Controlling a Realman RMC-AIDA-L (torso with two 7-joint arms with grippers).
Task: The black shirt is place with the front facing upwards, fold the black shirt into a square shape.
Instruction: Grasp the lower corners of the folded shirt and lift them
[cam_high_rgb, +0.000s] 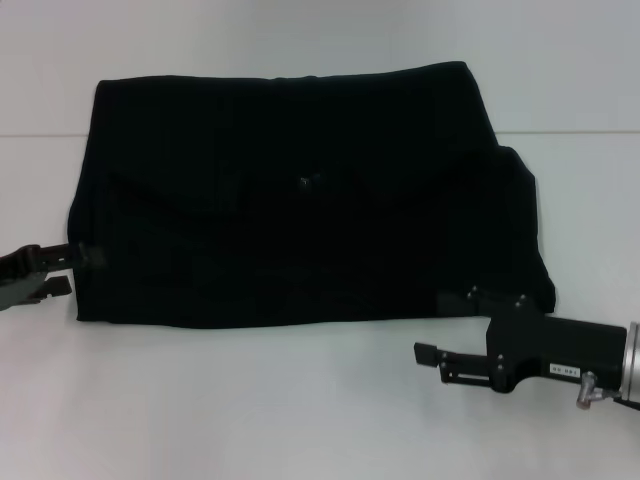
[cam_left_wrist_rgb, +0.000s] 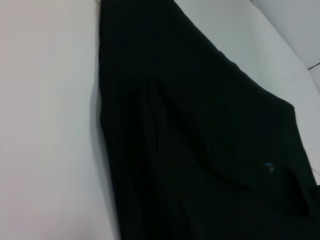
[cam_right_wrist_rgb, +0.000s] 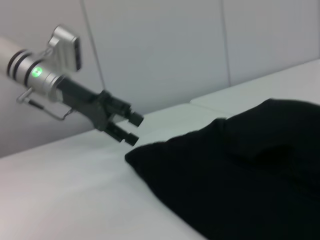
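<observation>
— Is any lettering to be read on the black shirt (cam_high_rgb: 300, 200)?
— None; only plain cloth is shown.
— And just beside its near hem?
— A small white label is seen on the right gripper (cam_high_rgb: 432, 352), its characters too small to be read.

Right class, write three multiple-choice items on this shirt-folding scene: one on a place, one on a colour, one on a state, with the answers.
1. Where is the left gripper?
A. At the shirt's left edge
B. Above the shirt's middle
C. Beside the right gripper

2. What colour is the shirt?
A. White
B. Black
C. Red

3. How are the left gripper's fingers?
A. Clamped on the shirt
B. Apart, holding nothing
C. Pinching a label

Answers: 1 A, the head view shows it at the shirt's left edge, the right gripper off the near right corner. 2 B, the cloth is black on the white table. 3 B, the right wrist view shows a gap between them.
</observation>
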